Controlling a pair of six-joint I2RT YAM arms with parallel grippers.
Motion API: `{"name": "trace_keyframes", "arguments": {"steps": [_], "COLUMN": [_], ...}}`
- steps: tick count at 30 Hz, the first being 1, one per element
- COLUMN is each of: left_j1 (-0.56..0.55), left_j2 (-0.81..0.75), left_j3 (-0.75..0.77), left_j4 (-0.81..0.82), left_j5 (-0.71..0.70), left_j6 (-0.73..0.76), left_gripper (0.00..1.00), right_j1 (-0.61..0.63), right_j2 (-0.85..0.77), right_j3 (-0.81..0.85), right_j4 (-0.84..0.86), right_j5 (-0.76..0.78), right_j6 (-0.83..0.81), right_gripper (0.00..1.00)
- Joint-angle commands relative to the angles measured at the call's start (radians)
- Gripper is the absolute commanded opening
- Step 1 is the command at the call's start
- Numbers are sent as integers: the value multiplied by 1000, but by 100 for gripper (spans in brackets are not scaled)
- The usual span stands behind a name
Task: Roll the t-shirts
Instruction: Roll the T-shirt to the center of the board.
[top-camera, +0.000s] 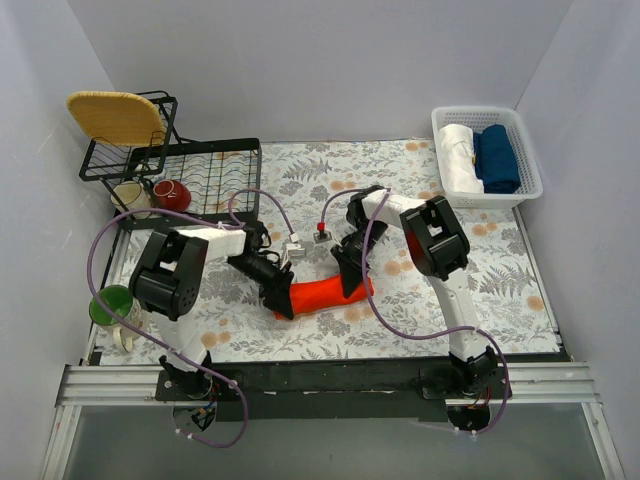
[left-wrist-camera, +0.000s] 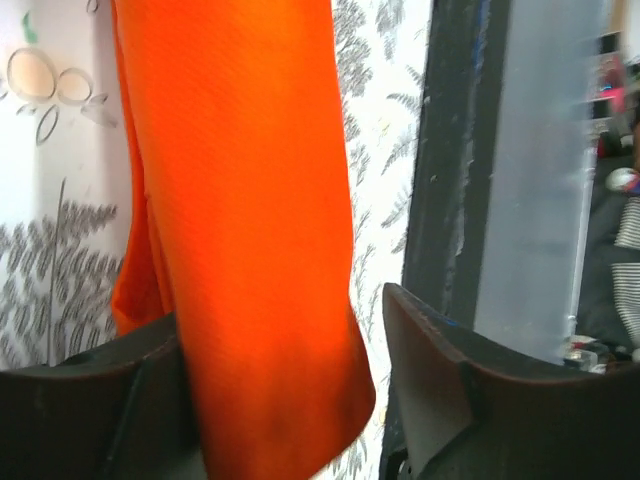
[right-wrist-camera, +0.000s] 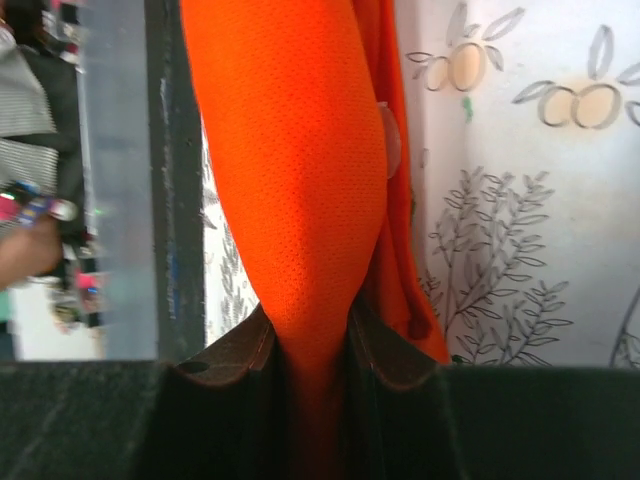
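Note:
The orange-red t-shirt (top-camera: 322, 293) lies as a tight roll on the floral tablecloth in the middle of the table. My left gripper (top-camera: 280, 300) is at the roll's left end. In the left wrist view the jaws (left-wrist-camera: 280, 320) are open around the roll (left-wrist-camera: 240, 180). It rests against the left finger, with a gap to the right finger (left-wrist-camera: 440, 370). My right gripper (top-camera: 352, 275) is at the roll's right end. In the right wrist view it (right-wrist-camera: 310, 335) is shut on the pinched fabric (right-wrist-camera: 300, 150).
A white basket (top-camera: 530, 172) at the back right holds a white bundle (top-camera: 460, 155) and a dark blue bundle (top-camera: 497, 157). A black dish rack (top-camera: 205, 170), a red cup (top-camera: 172, 194) and a white mug (top-camera: 130, 197) stand at the back left. A green cup (top-camera: 113, 305) is at the left edge.

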Motion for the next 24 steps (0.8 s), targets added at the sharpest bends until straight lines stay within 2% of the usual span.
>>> {"name": "trace_keyframes", "arguments": {"steps": [1, 5, 10, 14, 15, 17, 24], "left_j1": [21, 9, -72, -158, -167, -184, -195], "left_j2": [-142, -308, -319, -236, -222, -196, -179], "left_j3": [-36, 16, 163, 254, 252, 228, 146], "left_j4": [12, 40, 100, 123, 130, 158, 218], "left_j5": [-318, -354, -342, -268, -263, -251, -193], "left_j6": [-35, -98, -139, -150, -149, -150, -158], "left_gripper": [64, 70, 62, 36, 13, 0, 0], "right_j1": [-26, -25, -14, -8, -8, -9, -8], "right_j2": [126, 178, 209, 218, 220, 222, 220], "right_j3": [71, 103, 117, 108, 108, 113, 136], "right_j4": [12, 14, 15, 17, 18, 20, 34], "right_j5": [188, 200, 218, 219, 217, 215, 222], "right_j6": [103, 132, 153, 154, 152, 146, 155], "right_gripper": [6, 4, 4, 5, 5, 5, 5]}}
